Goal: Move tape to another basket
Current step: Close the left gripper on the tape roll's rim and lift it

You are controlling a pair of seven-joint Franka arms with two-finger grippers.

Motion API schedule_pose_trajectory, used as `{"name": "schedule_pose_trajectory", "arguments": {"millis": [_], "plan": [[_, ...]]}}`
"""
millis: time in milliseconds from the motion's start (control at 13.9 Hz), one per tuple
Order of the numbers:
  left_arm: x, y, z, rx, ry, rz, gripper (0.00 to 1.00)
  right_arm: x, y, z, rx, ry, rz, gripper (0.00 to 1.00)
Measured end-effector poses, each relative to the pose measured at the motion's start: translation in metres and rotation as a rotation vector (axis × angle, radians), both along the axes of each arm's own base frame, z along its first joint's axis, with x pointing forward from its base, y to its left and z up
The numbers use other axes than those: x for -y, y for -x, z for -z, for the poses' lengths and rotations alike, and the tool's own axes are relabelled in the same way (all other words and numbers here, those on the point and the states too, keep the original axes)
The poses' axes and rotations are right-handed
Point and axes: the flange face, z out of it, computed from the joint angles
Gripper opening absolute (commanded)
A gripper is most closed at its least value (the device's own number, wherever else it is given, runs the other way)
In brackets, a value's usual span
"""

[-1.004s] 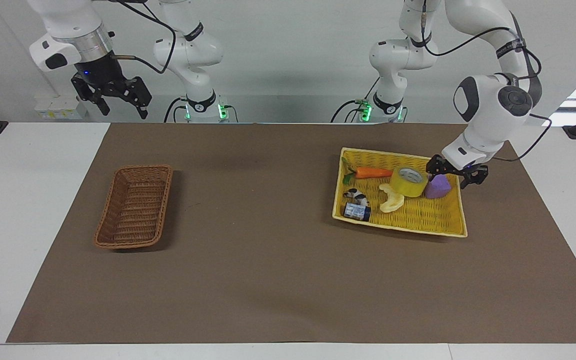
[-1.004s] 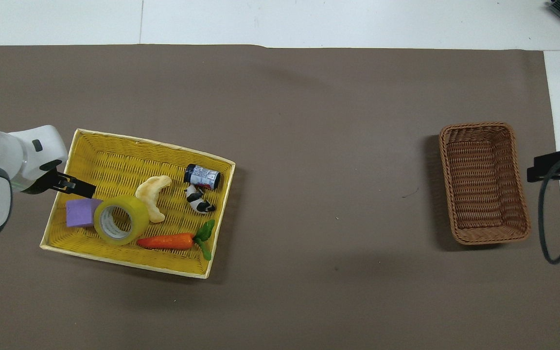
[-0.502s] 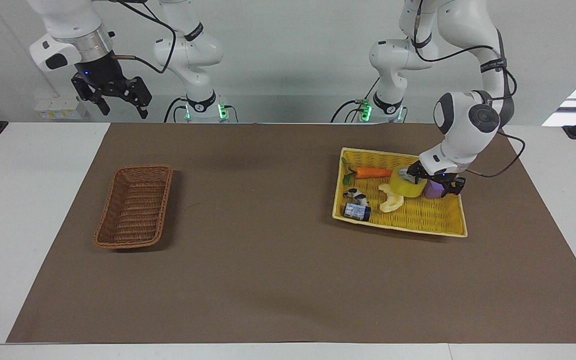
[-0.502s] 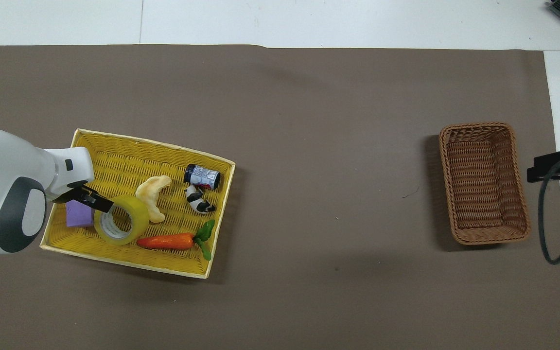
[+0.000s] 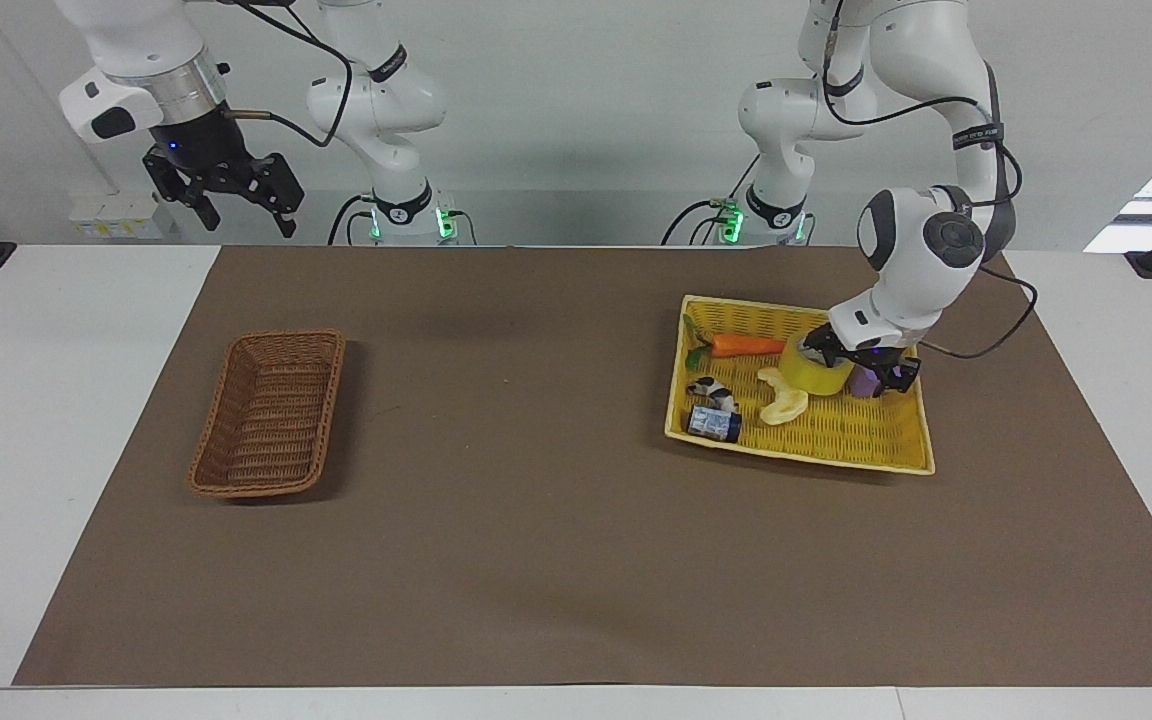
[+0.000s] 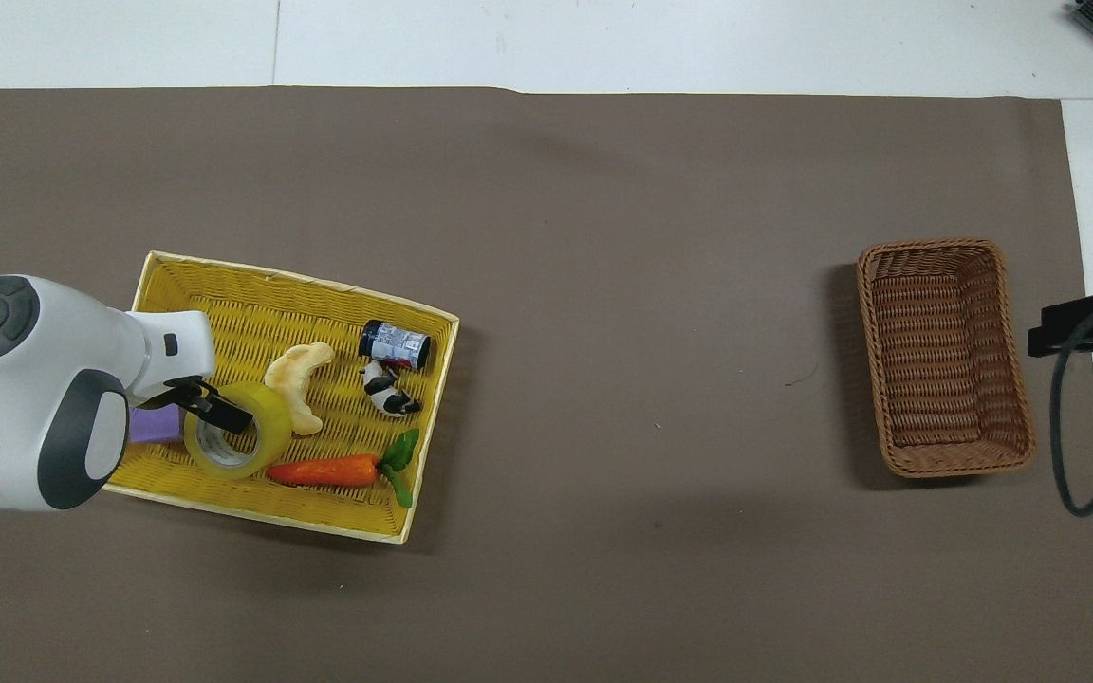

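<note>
The yellow tape (image 5: 806,374) (image 6: 269,429) lies flat in the yellow woven tray (image 5: 806,459) (image 6: 300,282), toward the left arm's end of the table. My left gripper (image 5: 858,362) is down at the roll and open. One finger (image 6: 221,412) sits over the tape's core and the other is on the purple block's side, hidden under the wrist in the overhead view. The brown wicker basket (image 5: 268,415) (image 6: 945,356) stands empty toward the right arm's end. My right gripper (image 5: 248,222) waits open, raised past that end of the mat.
Also in the tray are a purple block (image 5: 868,382) (image 6: 150,427) touching the tape, a pale banana-like toy (image 5: 784,396) (image 6: 298,381), an orange carrot (image 5: 746,345) (image 6: 324,471), a small cow figure (image 5: 714,390) (image 6: 387,396) and a dark can (image 5: 714,424) (image 6: 397,343).
My left gripper has moved from over the tray's edge beside the purple block inward and down onto the tape. The tape, the basket and the right arm have not moved.
</note>
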Motion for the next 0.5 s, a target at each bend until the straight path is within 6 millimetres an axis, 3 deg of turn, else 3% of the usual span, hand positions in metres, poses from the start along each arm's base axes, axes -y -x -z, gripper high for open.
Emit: {"name": "schedule_pose_trajectory", "arguments": {"millis": [430,502], "plan": [[-0.0007,0.0043,-0.0125,-0.061,0.022,0.051,1.0,0.0,0.0,-0.0001,0.0,0.0,0.0,1.0],[0.0002,0.0051,-0.0113,-0.063,0.022,0.055,0.84,0.0,0.0,-0.0001,0.0,0.0,0.0,1.0]]}}
